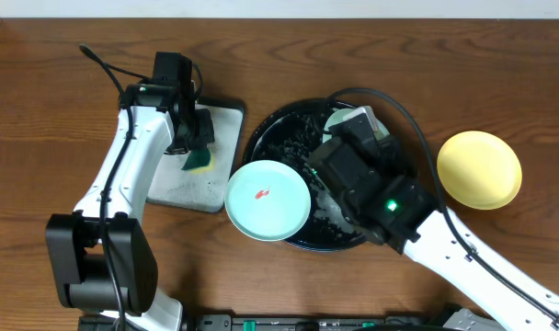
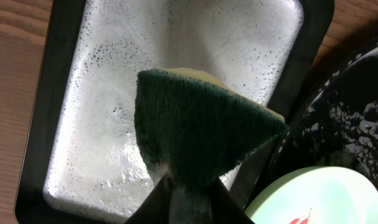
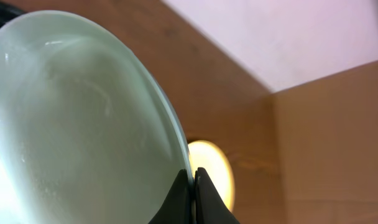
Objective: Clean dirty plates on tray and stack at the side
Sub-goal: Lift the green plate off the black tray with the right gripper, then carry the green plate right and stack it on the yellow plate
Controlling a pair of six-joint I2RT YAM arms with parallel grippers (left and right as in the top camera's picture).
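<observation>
The brown wooden bench (image 1: 353, 55) carries a large round glossy black tray (image 1: 284, 133), with a rectangular grey tray (image 1: 183, 184) on its left. A round yellow plate (image 1: 479, 169) lies on the bench to the right. A red-smeared mint-blue plate (image 1: 268, 199) overlaps the black tray's left rim. The right end effector (image 3: 194, 186) is clamped on a second mint-blue plate (image 3: 71, 124). The left end effector (image 2: 188, 196) pinches a green-and-yellow sponge (image 2: 201, 130) over the grey tray.

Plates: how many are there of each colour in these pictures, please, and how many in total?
Yellow plate: 1
Pale mint-blue plates: 2, the smeared plate and the held plate
Total: 3
</observation>
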